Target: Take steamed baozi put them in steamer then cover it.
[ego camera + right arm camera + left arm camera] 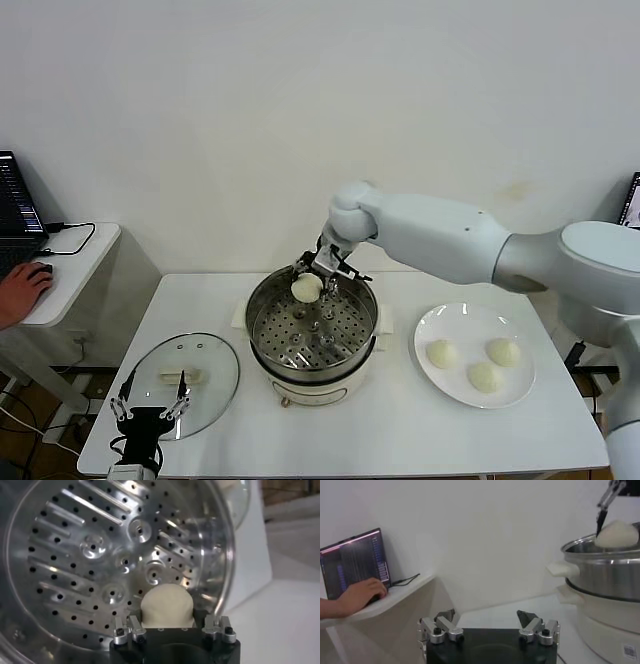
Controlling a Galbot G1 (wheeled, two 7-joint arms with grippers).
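Over the far rim of the steamer (312,332), in the head view, the right claw (313,278) grasps one steamed baozi (306,288) above the perforated tray. The right arm reaches in from the right, bent at the wrist so the claw points down and toward the near side. Three more baozi (484,376) lie on a white plate (432,379) to the right of the steamer on the table (400,430). The cover (205,370) lies flat on the table's near left, and the left claw (150,408) hovers at its near edge, fingers spread and released.

From the left wrist view, the left claw (487,622) is open and low, with the steamer (605,575) to one side and the held baozi (617,534) above its rim.

From the right wrist view, the right claw (167,625) clenches the baozi (166,605) between its fingers, directly over the tray of the steamer (90,545).
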